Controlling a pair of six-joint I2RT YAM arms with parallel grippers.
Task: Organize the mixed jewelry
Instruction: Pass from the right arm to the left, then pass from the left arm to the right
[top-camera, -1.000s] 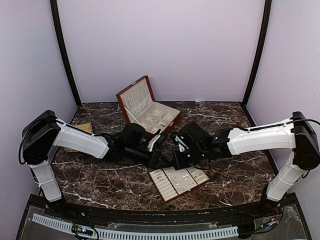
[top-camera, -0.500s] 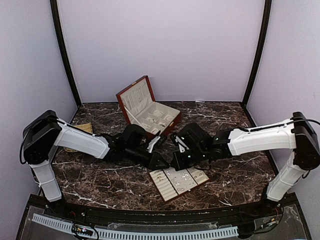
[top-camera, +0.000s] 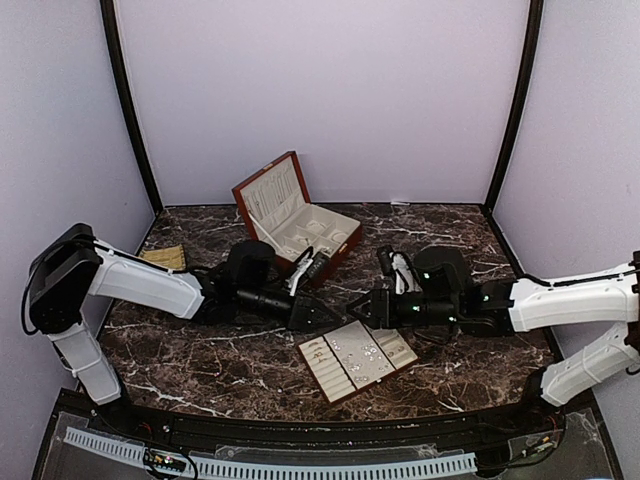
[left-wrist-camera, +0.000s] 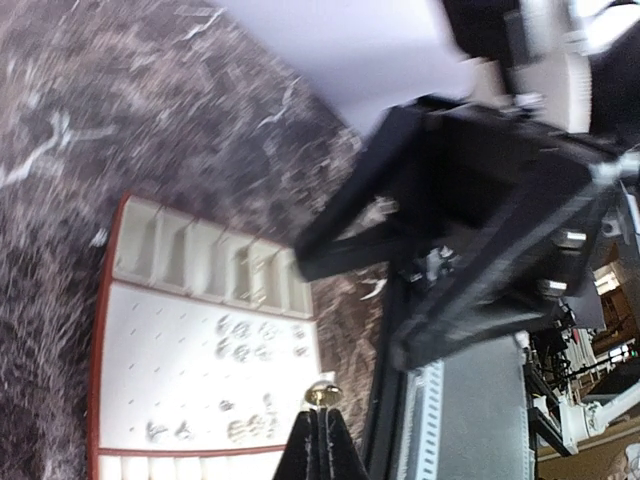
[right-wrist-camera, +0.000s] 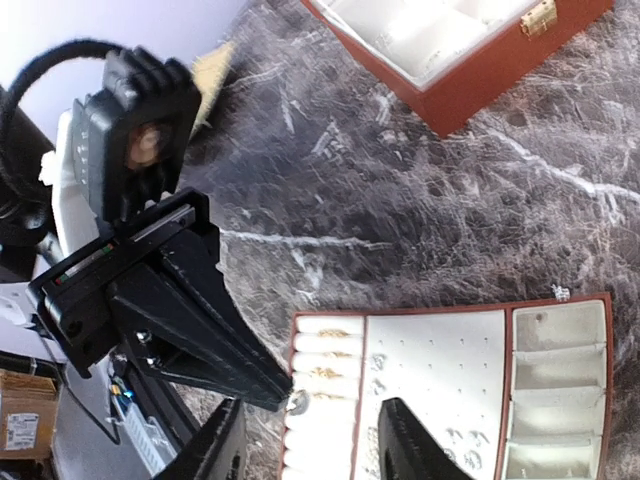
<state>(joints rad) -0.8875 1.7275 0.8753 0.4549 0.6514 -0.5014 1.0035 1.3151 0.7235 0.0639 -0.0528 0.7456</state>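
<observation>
While left claw (left-wrist-camera: 321, 412) pinches jewelry (left-wrist-camera: 322, 393) over lilac-walled marble table (top-camera: 200, 350), right claw (right-wrist-camera: 312, 420) gapes.

Dark marble table (top-camera: 200, 352) with open wooden box (top-camera: 272, 197), cream tray (top-camera: 350, 376)

**Left wrist view – findings.**

- The left gripper (left-wrist-camera: 321, 428) entered from the bottom edge. Its jaws were closed together on a small rounded metal piece (left-wrist-camera: 322, 393), pinched at the very tips.
- That piece appeared against the right edge of a tray (left-wrist-camera: 97, 340) with a red-brown rim and cream lining. Its height above the tray could not be judged.
- The tray lay flat on the dark marbled worktop (left-wrist-camera: 120, 110), with a row of mostly empty slots along its far end.
- Tiny silvery jewelry pieces (left-wrist-camera: 240, 340) sat in loose clusters on the tray's pale perforated panel.
- The right gripper (left-wrist-camera: 350, 305) stood just beyond the tray with its black fingers apart and nothing between them.
- The upper right of the view was blurred.
</observation>
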